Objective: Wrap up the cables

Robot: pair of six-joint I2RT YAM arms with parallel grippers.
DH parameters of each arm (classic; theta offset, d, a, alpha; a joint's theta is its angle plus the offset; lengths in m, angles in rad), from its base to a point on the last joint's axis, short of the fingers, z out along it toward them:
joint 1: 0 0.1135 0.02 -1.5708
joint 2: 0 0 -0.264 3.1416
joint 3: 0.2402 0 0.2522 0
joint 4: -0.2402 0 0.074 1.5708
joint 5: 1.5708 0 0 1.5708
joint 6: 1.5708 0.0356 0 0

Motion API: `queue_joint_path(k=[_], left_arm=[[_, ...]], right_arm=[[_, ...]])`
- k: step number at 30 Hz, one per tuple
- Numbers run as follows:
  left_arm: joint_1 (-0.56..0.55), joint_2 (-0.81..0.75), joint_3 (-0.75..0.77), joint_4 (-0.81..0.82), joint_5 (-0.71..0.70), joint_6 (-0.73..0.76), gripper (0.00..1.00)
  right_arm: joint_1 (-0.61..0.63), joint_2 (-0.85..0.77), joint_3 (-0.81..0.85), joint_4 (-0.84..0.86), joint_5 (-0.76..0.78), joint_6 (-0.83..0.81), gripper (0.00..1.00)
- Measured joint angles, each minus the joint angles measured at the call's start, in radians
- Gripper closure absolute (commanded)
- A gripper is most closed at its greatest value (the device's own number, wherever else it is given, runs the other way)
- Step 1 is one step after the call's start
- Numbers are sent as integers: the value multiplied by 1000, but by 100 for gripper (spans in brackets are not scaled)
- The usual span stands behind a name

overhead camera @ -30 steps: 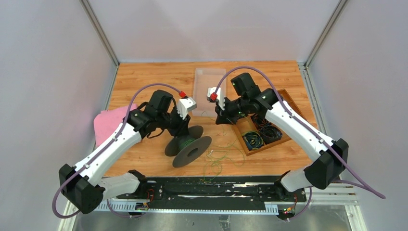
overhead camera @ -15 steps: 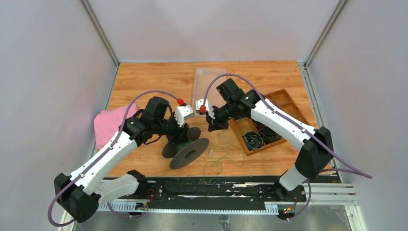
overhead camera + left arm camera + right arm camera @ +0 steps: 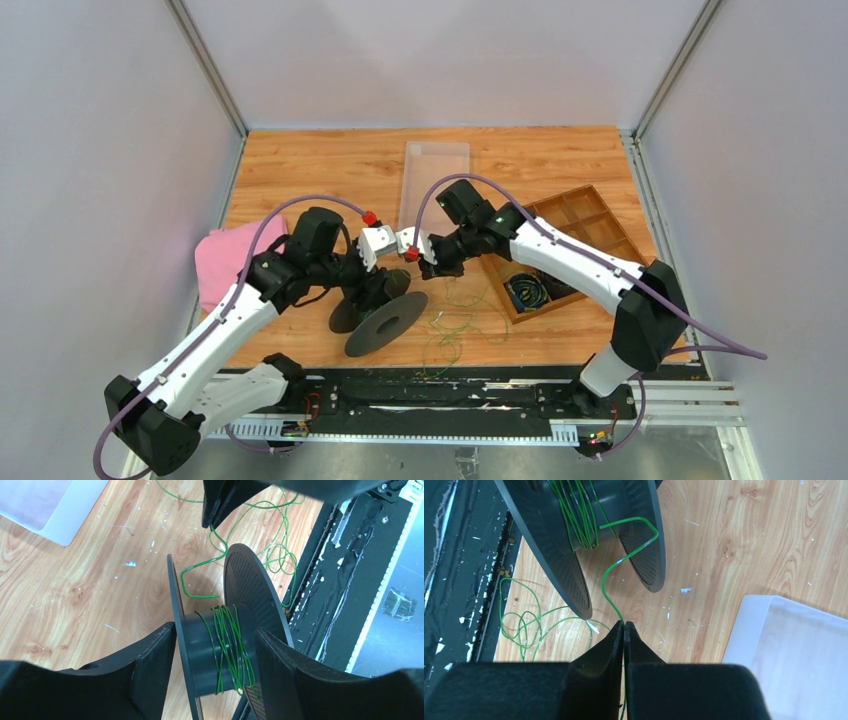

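Observation:
A dark grey spool (image 3: 380, 305) is held tilted above the table. Thin green cable (image 3: 230, 640) is wound several turns round its hub. My left gripper (image 3: 215, 655) holds the spool's hub, one finger on each side, between the flanges. My right gripper (image 3: 624, 626) is shut on the green cable (image 3: 611, 592) just beyond the spool's rim, close to my left gripper in the top view (image 3: 428, 262). The cable's free end sticks out from the right fingertips towards the hub. Loose green cable (image 3: 455, 325) trails in loops on the table to the spool's right.
A clear plastic tray (image 3: 432, 180) lies at the back centre. A wooden compartment box (image 3: 590, 215) with coiled dark cables stands at the right. A pink cloth (image 3: 218, 258) lies at the left. The black rail (image 3: 440, 392) runs along the near edge.
My right gripper has moved left and nearer, up to the spool, with the cable in it. My left gripper and the spool have shifted slightly nearer and left.

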Motion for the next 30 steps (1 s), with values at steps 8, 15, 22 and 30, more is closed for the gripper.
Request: queue_joint_path(k=[8,15,22,30], left_arm=[[28,-15,-13,-4,27,-5,36],[79,-27,-34,4,42,-45,45],[86,-25,-50,47,40,-92,55],[86,-4,-50,79,1,-130,73]], right_arm=[[24,-2,-62,108,27,-16,99],[47,-6,-154,202,49,-10,99],[50,-13,-166,258,58,-1,99],[50,-14,-166,273,79,10,99]])
